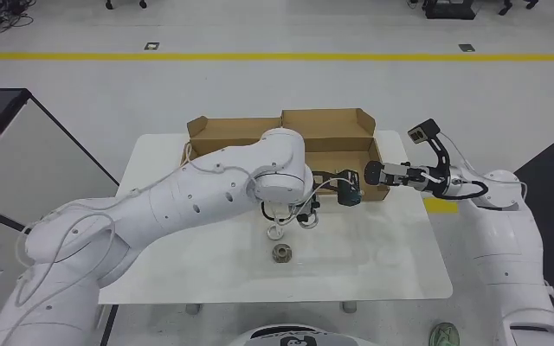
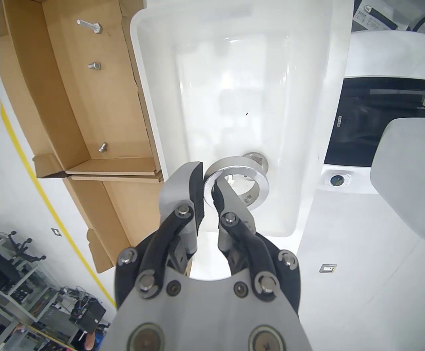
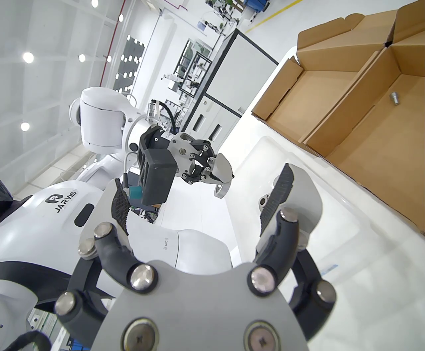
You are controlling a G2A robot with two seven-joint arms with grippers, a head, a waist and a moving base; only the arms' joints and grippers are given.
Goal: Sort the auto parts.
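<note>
The left fingers [image 2: 202, 186] are nearly closed, pinching the rim of a metal collar ring [image 2: 257, 186] over the bench [image 1: 381, 259] centre. At its 6 o'clock lies what may be a flanged hub [image 1: 282, 253]. The right fingers [image 3: 201, 181] are spread wide and empty. The cardboard boxes [image 1: 329, 130] sit at 12 o'clock.

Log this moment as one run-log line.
left hand: shut on metal ring, one finger inside it | right hand: open, empty | flanged part: in white tray | box: three bolts
</note>
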